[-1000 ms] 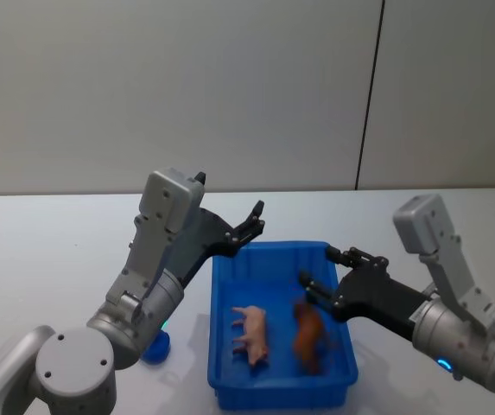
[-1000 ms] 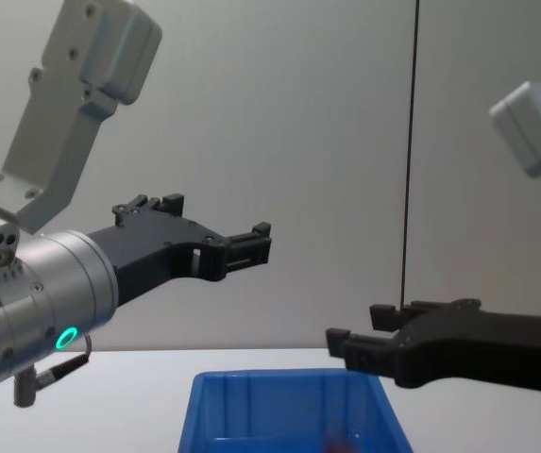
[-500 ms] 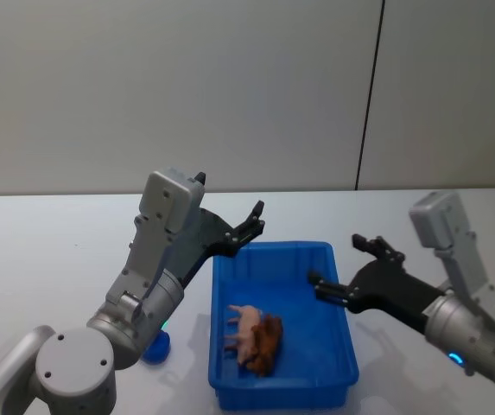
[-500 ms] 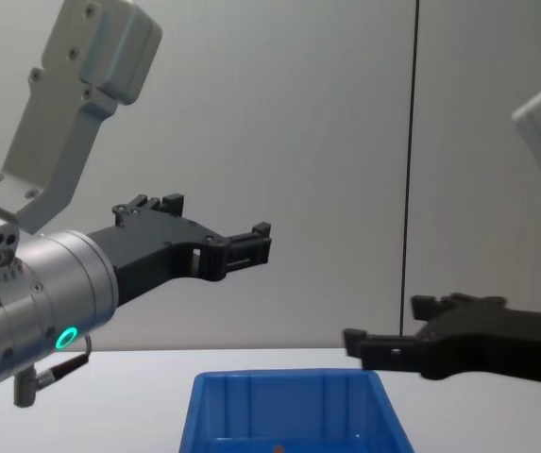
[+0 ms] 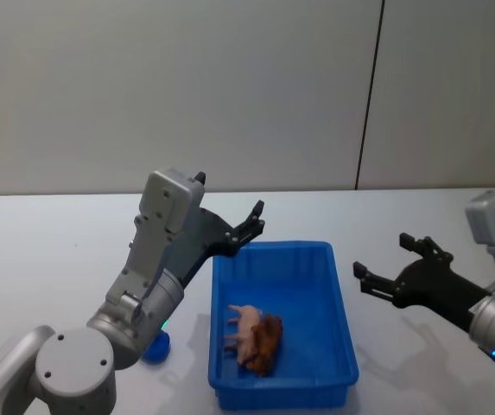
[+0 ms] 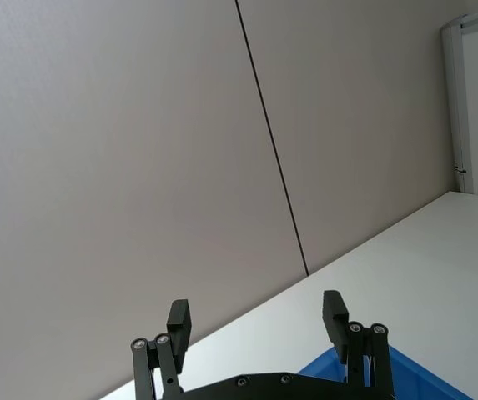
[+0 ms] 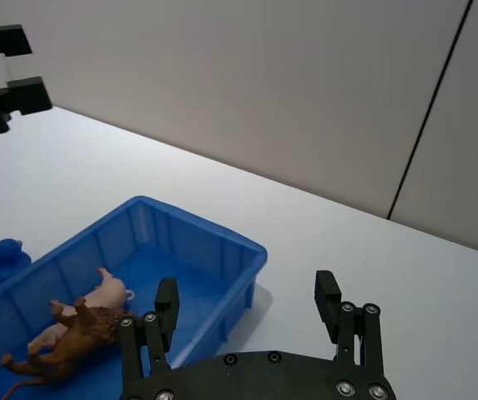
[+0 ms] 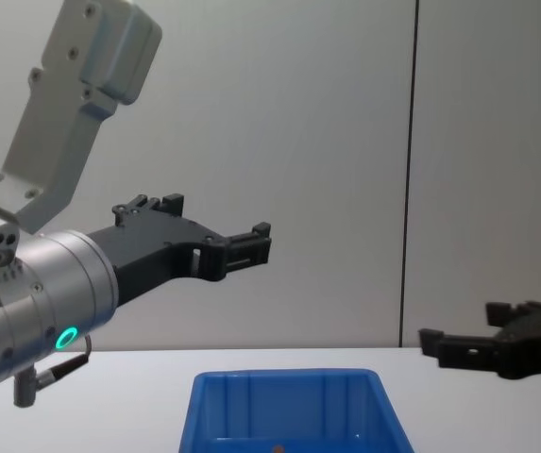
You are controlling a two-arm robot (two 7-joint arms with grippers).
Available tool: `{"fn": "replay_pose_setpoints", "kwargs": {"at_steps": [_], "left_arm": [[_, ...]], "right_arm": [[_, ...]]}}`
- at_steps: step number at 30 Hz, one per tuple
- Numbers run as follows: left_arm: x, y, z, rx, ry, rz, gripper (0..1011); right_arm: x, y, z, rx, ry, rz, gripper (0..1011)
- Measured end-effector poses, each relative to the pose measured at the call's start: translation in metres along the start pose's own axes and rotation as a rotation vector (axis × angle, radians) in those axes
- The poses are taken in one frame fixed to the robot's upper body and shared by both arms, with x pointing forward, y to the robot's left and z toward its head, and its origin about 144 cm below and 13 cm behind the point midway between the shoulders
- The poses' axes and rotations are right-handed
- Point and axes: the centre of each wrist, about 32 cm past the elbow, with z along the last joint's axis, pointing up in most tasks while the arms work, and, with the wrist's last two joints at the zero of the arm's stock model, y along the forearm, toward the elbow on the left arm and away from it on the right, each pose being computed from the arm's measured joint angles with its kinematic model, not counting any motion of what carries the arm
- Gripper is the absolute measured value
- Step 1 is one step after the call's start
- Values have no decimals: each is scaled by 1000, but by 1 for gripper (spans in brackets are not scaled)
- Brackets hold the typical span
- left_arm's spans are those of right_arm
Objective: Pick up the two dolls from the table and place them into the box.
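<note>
Blue box [image 5: 345, 322] holds both dolls [image 5: 256, 333]; your right claw [image 5: 385, 259], right of it, and raised left claw [image 5: 251, 220] gape empty, so retreat without clipping the rim.

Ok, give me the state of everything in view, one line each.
Bright blue plastic bin: upright on the table, holding two dolls.
Pale pink pig doll: lying in the bin.
Reddish-brown animal doll: lying against the pig.
Small blue round-headed figure: on the table beside the bin.
Left tool: open, empty, raised.
Right tool: open, empty, right of bin.

Grey wall [image 5: 187, 86] with dark vertical seam [image 5: 370, 95]
</note>
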Motion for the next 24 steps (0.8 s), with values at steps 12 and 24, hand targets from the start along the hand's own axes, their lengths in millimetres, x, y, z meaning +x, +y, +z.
{"fn": "replay_pose_setpoints", "kwargs": {"at_steps": [12,24], "left_arm": [[-2,9,1,44,-8,28,1001],[-7,42,-7,176,40,119,1001]], "right_arm": [[11,-9,-4,-6,17,-31,1001],[16,-12,-6,-8,22,-42,1001]]}}
